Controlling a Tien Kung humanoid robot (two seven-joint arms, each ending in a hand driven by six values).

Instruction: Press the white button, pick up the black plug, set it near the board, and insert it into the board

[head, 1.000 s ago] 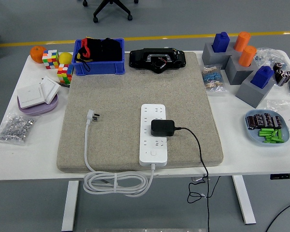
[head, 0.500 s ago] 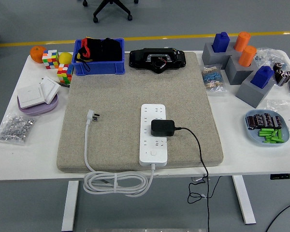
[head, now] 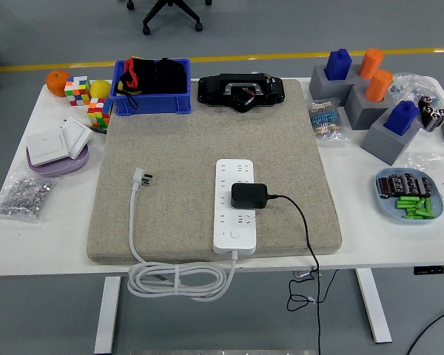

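Observation:
A white power strip [head: 235, 202] lies lengthwise on the grey felt mat [head: 177, 148], its near end holding a small white button [head: 236, 235]. The black plug [head: 249, 195], a boxy adapter, sits on the strip's right side around mid-length. Its black cable [head: 305, 229] runs right and off the table's front edge. The strip's own white cord lies coiled [head: 179, 279] over the front edge, and its white plug [head: 142, 177] rests on the mat to the left. Neither robot hand is in view.
A blue bin [head: 151, 87] and a black device [head: 240, 91] stand at the mat's back. Cubes, fruit, white switches on a purple dish [head: 56, 148] and a bag of screws [head: 22, 197] are left. Grey blocks with pegs [head: 370, 92] and a blue tray [head: 407, 195] are right.

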